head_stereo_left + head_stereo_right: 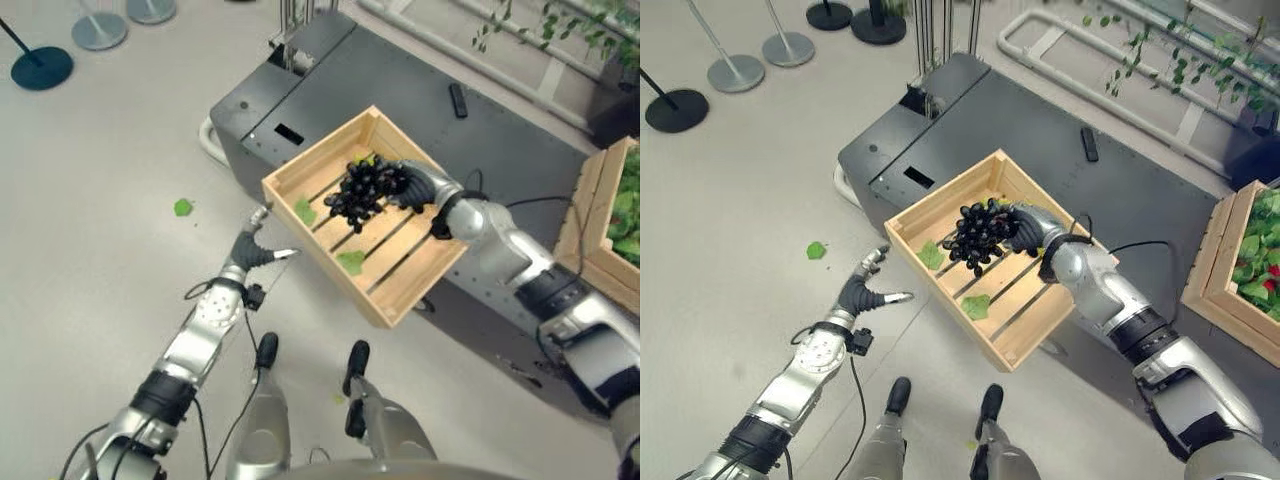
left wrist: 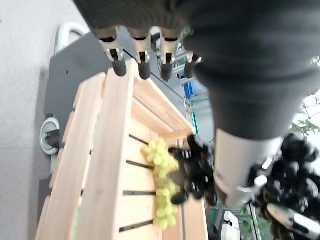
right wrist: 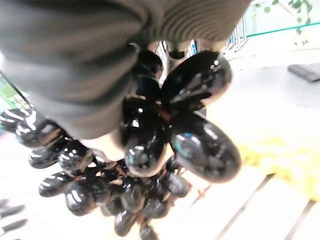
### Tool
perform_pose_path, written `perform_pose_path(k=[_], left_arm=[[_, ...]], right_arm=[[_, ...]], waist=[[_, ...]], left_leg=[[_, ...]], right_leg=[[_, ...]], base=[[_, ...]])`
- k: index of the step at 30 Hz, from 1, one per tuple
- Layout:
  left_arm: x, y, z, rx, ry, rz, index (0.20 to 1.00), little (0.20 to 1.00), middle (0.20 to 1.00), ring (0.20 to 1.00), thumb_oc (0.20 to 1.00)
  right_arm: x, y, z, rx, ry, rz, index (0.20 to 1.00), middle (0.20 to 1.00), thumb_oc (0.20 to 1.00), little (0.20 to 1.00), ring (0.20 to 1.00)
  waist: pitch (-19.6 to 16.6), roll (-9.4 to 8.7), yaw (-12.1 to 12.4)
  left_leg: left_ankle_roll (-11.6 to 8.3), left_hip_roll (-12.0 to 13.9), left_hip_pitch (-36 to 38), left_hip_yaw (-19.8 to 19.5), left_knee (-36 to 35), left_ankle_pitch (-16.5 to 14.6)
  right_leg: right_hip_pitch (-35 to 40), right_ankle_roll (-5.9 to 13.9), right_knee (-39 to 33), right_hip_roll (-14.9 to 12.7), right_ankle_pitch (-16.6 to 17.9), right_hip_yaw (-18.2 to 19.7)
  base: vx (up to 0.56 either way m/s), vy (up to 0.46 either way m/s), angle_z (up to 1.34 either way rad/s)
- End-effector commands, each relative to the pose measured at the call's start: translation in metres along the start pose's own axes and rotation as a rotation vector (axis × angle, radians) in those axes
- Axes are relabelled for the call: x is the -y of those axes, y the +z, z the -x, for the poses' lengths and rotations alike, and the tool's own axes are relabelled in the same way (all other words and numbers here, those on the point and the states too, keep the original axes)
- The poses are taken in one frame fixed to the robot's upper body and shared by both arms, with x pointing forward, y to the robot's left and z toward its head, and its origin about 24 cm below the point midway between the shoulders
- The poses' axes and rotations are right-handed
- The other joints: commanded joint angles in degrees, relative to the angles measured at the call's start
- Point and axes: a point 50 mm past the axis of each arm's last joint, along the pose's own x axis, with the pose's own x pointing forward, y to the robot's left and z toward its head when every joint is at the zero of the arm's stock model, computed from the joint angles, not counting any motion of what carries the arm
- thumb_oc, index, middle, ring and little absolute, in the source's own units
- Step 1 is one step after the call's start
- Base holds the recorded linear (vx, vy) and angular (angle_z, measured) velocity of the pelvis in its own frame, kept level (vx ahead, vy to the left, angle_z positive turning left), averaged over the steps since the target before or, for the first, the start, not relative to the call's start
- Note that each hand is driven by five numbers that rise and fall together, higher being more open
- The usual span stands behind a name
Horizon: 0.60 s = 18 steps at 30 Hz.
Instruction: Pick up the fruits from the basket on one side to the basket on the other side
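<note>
1. Centre of the left eye view: the right hand [image 1: 420,186] is held above the wooden crate [image 1: 300,171], fingers curled round a bunch of black grapes [image 1: 362,192]. That is a firm grasp, with the bunch hanging out toward the left of the palm.
2. The right wrist view confirms it: glossy black grapes spill from under the dark ribbed cover, right up against the hand, with the pale crate slats below them.
3. The crate rests on a dark grey platform [image 1: 520,150], tilted diagonally across the middle of the frame, its lower corner overhanging the platform's edge.
4. Green on the slats: one leaf [image 1: 305,210] near the crate's left wall, another leaf [image 1: 351,262] lower down toward the near corner.
5. The left wrist view picks up a bunch of green grapes [image 2: 161,180] lying on the crate floor, below the black bunch.
6. Lower left of the left eye view: the left hand [image 1: 252,249] hovers over the floor just outside the crate's left wall, fingers spread and relaxed, nothing in it.
7. A stray green leaf [image 1: 182,207] lies on the pale floor, left of centre, well apart from the crate.
8. Right edge of the frame: a second wooden crate [image 1: 590,222] with leafy greens inside, and something red showing in the right eye view.
9. A small black remote-like object [image 1: 458,99] lies on the platform, upper right of centre.
10. Writing or labels: none that can be read in any view.
</note>
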Motion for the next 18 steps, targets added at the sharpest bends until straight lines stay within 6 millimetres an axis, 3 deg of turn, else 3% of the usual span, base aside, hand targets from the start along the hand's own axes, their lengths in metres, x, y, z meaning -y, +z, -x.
perform_pose_path(k=[1,5,7,10,11,15,16,17,18], left_arm=[[0.002,-0.008,-0.002,-0.020,-0.007,-0.076,1.000,1.000,1.000,1.000,1.000],[0.007,-0.011,-0.005,-0.044,-0.013,-0.105,1.000,1.000,1.000,1.000,1.000],[0.015,-0.011,-0.005,-0.047,-0.037,-0.109,1.000,1.000,1.000,1.000,1.000],[0.019,-0.011,-0.006,-0.051,-0.036,-0.109,1.000,1.000,1.000,1.000,1.000],[0.027,-0.009,-0.009,-0.051,-0.042,-0.103,1.000,1.000,1.000,1.000,1.000],[0.030,-0.005,-0.011,-0.042,-0.034,-0.094,1.000,1.000,1.000,1.000,1.000],[0.035,0.000,-0.012,-0.020,-0.057,-0.086,1.000,1.000,1.000,1.000,1.000],[0.032,0.005,-0.011,0.016,-0.044,-0.091,1.000,1.000,1.000,1.000,1.000],[0.034,0.005,-0.009,0.020,-0.049,-0.092,1.000,1.000,1.000,1.000,1.000]], right_arm=[[0.034,0.043,-0.012,0.124,-0.148,-0.038,0.200,0.200,0.200,0.200,0.200],[0.029,0.064,-0.007,0.214,-0.175,-0.105,0.200,0.200,0.200,0.200,0.200],[0.024,0.084,-0.001,0.292,-0.182,-0.166,0.200,0.200,0.200,0.200,0.200],[0.021,0.095,0.001,0.332,-0.182,-0.198,0.200,0.200,0.200,0.200,0.200],[0.017,0.109,0.003,0.379,-0.187,-0.237,0.200,0.200,0.200,0.200,0.200],[0.012,0.122,0.005,0.420,-0.188,-0.287,0.200,0.200,0.200,0.200,0.200],[-0.015,0.081,0.001,0.239,-0.142,-0.250,0.200,0.200,0.200,0.200,0.200],[-0.025,0.044,0.009,0.141,-0.100,-0.166,0.200,0.200,0.200,0.200,0.200],[-0.031,0.035,0.011,0.114,-0.066,-0.163,0.200,0.200,0.200,0.200,0.200]], waist=[[-4.27,-2.64,-0.72],[-4.81,-2.50,-1.41],[-5.19,-2.29,-1.68],[-5.45,-2.26,-1.84],[-5.68,-2.25,-1.88],[-5.82,-2.09,-1.84],[-5.61,-1.97,-2.07],[-5.58,-2.22,-2.37],[-5.58,-2.18,-2.31]], left_leg=[[0.86,-2.05,-0.91,-1.31,2.78,-6.11],[1.11,-2.02,-0.57,-1.08,2.88,-6.37],[1.23,-2.11,-0.41,-1.06,2.94,-6.55],[1.30,-2.15,-0.31,-1.05,2.98,-6.64],[1.36,-2.23,-0.27,-0.98,2.98,-6.70],[1.41,-2.21,-0.17,-1.06,3.03,-6.79],[1.30,-2.06,-0.05,-1.02,3.06,-6.82],[1.21,-1.86,-0.19,-1.07,2.96,-6.58],[1.15,-1.81,-0.16,-1.10,2.93,-6.52]], right_leg=[[4.39,7.21,8.99,-6.51,-15.19,-1.73],[4.43,7.19,9.03,-6.52,-15.28,-1.36],[4.60,7.16,8.99,-6.50,-15.39,-1.26],[4.68,7.13,9.05,-6.53,-15.50,-1.28],[4.84,7.11,9.07,-6.54,-15.60,-1.33],[4.96,7.06,9.13,-6.59,-15.68,-1.42],[5.09,7.10,9.24,-6.63,-15.72,-1.58],[5.11,7.07,9.05,-6.60,-15.70,-1.63],[5.19,7.09,8.97,-6.55,-15.70,-1.62]], base=[[0.00,0.000,0.00],[0.00,0.000,0.00],[0.01,-0.004,-0.04],[0.00,-0.002,-0.01],[0.00,0.000,0.00],[0.00,0.000,0.00],[0.00,0.000,0.00],[0.00,-0.008,0.10],[0.00,-0.005,0.15]])
